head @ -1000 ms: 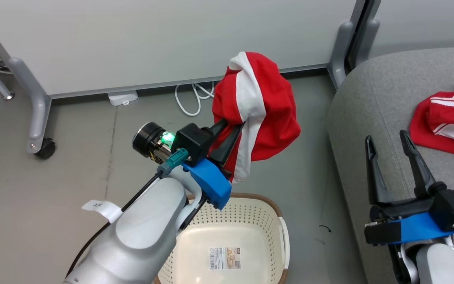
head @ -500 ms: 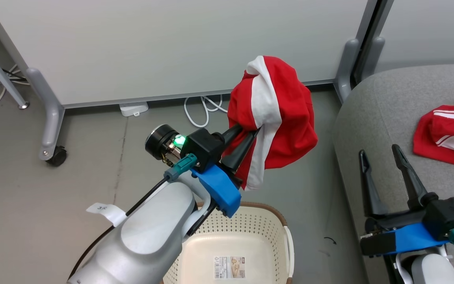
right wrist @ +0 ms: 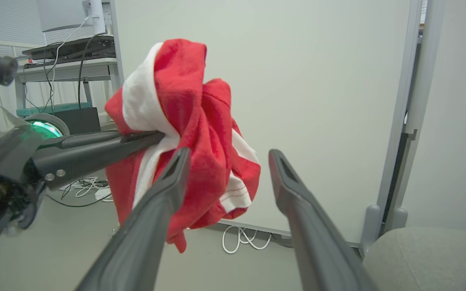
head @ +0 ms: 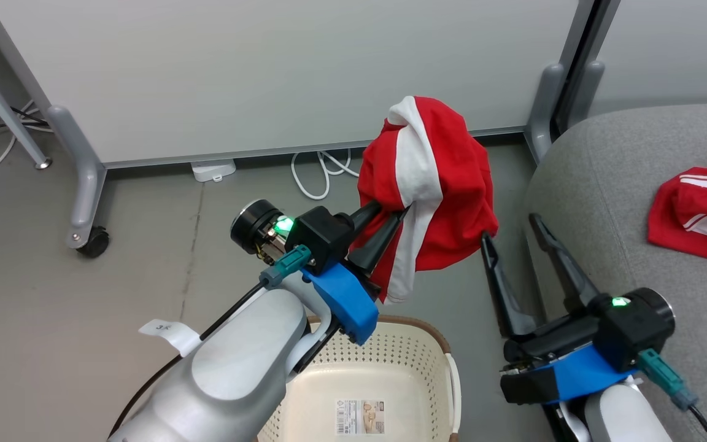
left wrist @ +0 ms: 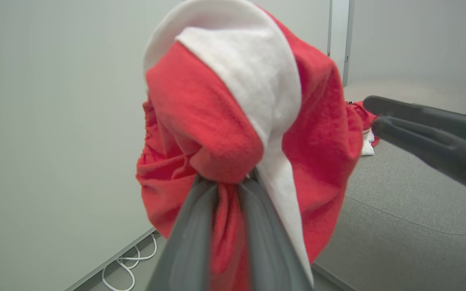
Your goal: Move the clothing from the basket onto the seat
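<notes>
Right gripper (head: 509, 227) nearer the clothing (head: 452, 184), jaws wide, empty.

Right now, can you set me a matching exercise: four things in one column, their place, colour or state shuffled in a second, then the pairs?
1 left gripper
2 right gripper
3 basket
4 second garment

A lying on the seat
B open, close to the held garment
C cream-white, perforated
D shut on the held garment

Pairs: 1-D, 2-B, 3-C, 4-A
</notes>
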Controlling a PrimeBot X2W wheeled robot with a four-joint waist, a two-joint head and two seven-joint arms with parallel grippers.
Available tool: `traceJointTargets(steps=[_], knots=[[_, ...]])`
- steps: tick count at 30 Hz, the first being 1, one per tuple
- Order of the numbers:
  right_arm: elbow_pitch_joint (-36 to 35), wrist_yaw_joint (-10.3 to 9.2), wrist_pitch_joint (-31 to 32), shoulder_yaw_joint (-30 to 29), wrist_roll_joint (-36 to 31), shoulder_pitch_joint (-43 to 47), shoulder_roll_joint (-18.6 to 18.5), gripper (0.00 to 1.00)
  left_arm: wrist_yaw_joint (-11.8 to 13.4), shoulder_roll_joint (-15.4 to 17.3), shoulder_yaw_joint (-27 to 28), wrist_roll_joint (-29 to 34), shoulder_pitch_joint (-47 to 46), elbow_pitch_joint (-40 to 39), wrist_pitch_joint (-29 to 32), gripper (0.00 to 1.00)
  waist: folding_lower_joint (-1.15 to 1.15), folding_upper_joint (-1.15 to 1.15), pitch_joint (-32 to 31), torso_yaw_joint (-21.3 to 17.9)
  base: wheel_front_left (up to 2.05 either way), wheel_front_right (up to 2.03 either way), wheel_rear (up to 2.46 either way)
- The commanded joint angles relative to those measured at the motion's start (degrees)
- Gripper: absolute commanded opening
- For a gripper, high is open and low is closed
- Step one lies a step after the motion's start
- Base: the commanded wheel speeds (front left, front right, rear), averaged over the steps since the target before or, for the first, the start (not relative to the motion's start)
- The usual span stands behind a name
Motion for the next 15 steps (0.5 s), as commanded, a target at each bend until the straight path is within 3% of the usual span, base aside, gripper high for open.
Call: traceJointTargets(steps=[1,9,15], knots=[[0.64,0.03,-0.02,1.26,0.06,-1.20,-0.18,1.00,-0.10,0.02,-0.02,0.37,-0.61,-0.32,-0.29,0.00,-0.01,-0.01,0.09,0.13,0.00,0.00,0.00],[6.55,0.03,-0.02,5.77,1.02,-6.26,-0.70,1.00,-0.11,-0.79,-0.88,1.08,-1.28,-0.97,-0.29,0.00,-0.01,-0.01,0.84,1.09,0.00,0.00,0.00],[11.37,0.03,-0.02,5.76,1.67,-9.50,-0.72,1.00,-0.11,-1.42,-1.59,1.25,-1.89,-1.54,-0.29,0.00,-0.01,-0.01,1.44,2.15,0.00,0.00,0.00]])
